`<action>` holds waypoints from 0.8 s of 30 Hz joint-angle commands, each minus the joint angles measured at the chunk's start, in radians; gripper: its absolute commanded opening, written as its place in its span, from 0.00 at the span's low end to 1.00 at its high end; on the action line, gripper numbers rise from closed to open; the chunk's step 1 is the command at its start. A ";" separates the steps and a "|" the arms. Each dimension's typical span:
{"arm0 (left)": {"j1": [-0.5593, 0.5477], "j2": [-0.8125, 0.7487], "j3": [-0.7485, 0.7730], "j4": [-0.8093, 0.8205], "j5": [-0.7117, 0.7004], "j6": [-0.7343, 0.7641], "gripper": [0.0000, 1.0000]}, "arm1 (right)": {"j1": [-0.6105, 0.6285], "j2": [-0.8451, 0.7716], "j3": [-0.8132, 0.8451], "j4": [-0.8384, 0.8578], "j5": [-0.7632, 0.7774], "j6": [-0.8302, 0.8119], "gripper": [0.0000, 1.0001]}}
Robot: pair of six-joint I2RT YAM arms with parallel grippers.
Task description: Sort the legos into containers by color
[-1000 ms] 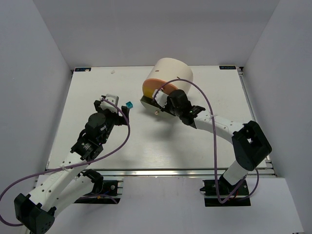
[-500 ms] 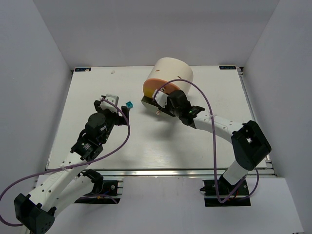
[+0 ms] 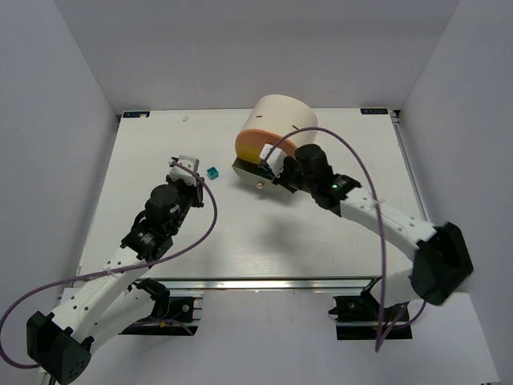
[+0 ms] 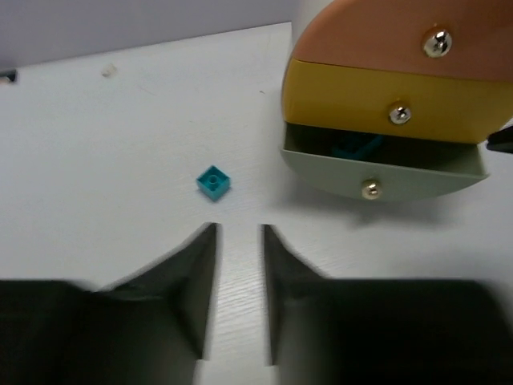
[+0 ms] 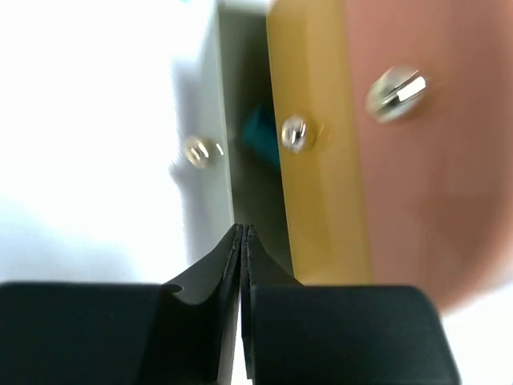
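One teal lego [image 4: 213,182] [image 3: 212,172] lies loose on the white table, just ahead and slightly right of my left gripper [image 4: 239,228] [image 3: 199,181]. That gripper is closed down to a narrow slit with only bare table in it. The containers are the drawers of a cream drum [image 3: 286,116]: a peach front [image 4: 385,40], a yellow front [image 4: 353,96] and a pale bottom drawer [image 4: 417,178] pulled out. Teal legos [image 4: 353,148] [image 5: 258,132] lie inside it. My right gripper [image 5: 242,227] [image 3: 276,167] is shut and empty. Its tips sit over the open bottom drawer [image 5: 204,96], beside the yellow front [image 5: 313,184].
Each drawer has a small round metal knob [image 4: 369,189] on its front. The drum stands at the back middle of the table [image 3: 264,233]. White walls close in the left, right and far sides.
My left gripper has gone from wide open to nearly closed, and the teal lego stays on the table. My right gripper has closed, and its elbow has swung out to the right.
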 commanded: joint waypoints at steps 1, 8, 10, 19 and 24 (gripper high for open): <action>0.014 0.046 0.001 0.002 0.024 -0.029 0.24 | -0.003 -0.214 -0.033 -0.006 -0.222 0.034 0.07; 0.069 0.321 0.134 -0.096 0.060 -0.180 0.33 | -0.071 -0.510 -0.239 0.044 -0.328 0.212 0.71; 0.095 0.453 0.189 -0.143 0.097 -0.246 0.52 | -0.099 -0.564 -0.271 0.034 -0.357 0.263 0.37; 0.208 0.811 0.430 -0.142 0.229 -0.479 0.82 | -0.226 -0.684 -0.394 0.097 -0.418 0.334 0.20; 0.230 0.952 0.565 -0.201 0.183 -0.537 0.85 | -0.245 -0.716 -0.409 0.102 -0.445 0.338 0.22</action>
